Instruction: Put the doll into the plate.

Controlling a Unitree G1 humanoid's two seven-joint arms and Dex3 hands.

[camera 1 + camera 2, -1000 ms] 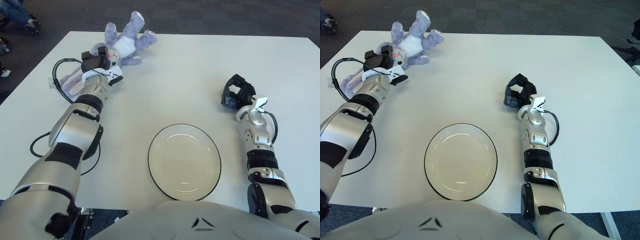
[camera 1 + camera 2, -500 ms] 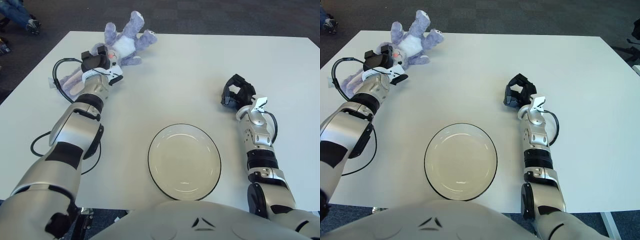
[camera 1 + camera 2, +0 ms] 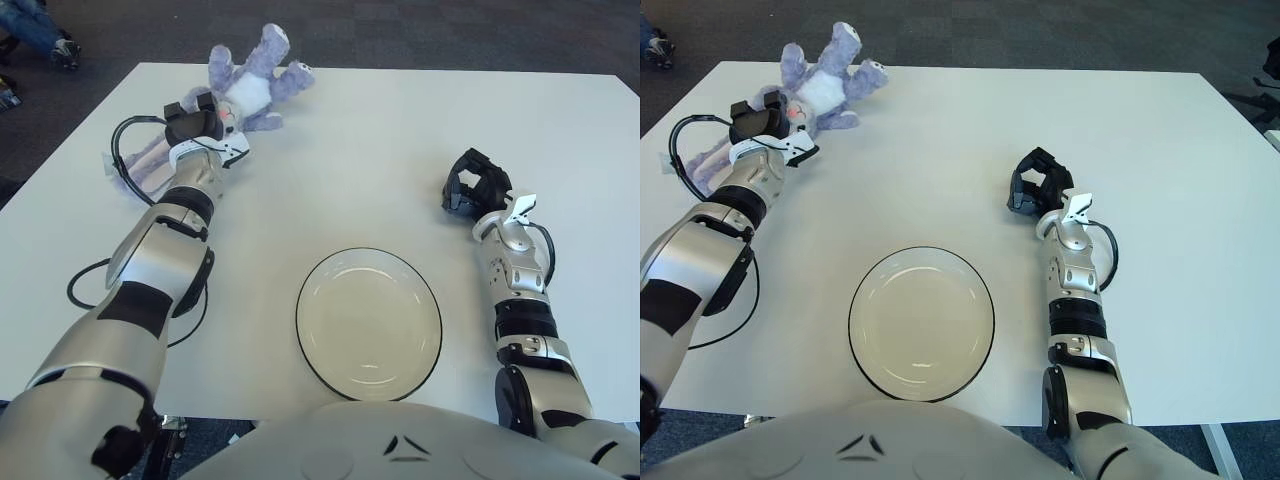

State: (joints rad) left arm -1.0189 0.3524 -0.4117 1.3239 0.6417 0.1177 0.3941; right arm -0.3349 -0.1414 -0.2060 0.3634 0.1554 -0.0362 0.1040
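I am reaching my left hand (image 3: 196, 124), grip state unclear, onto the doll (image 3: 248, 88); a shallow grasp risks dropping it short of the plate (image 3: 368, 322).

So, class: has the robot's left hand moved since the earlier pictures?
Yes. The left hand has crept slightly towards the table's far edge, closing on the doll.

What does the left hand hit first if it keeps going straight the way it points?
The purple plush bunny doll. The left hand points up-table and is already at the doll's head, possibly touching it; depth is unclear. The right hand shows right of the plate, idle.
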